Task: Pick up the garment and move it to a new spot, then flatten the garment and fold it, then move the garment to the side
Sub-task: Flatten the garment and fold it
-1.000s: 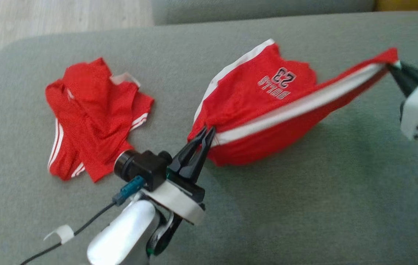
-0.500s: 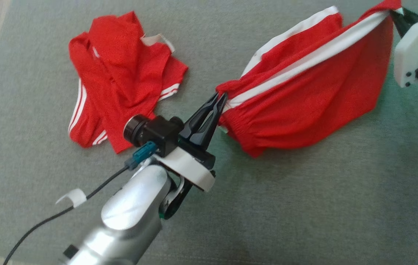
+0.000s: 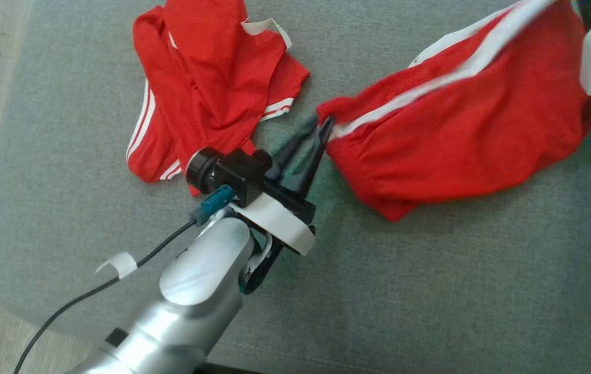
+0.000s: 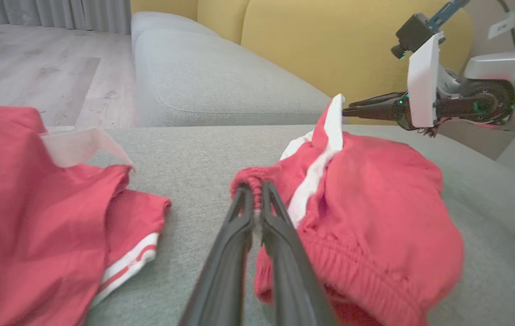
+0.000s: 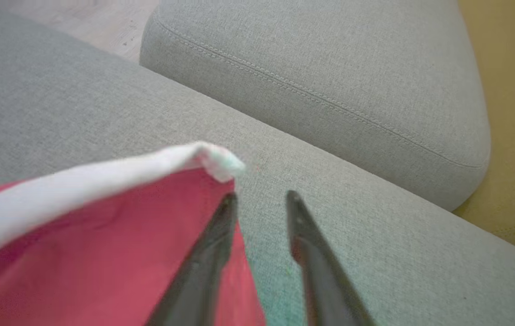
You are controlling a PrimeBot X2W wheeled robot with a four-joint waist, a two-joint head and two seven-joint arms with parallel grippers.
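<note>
Beside the shorts (image 3: 456, 140) (red), right gripper (image 5: 261, 196) gapes.

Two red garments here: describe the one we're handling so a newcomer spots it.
On the grey sofa cushion, look right of the left tool. The shorts there have a gathered waistband and one broad white stripe; the crumpled garment has thin double stripes.

Our head looks down from above, our wrists look low and close, all see the red shorts (image 3: 456, 140)
</note>
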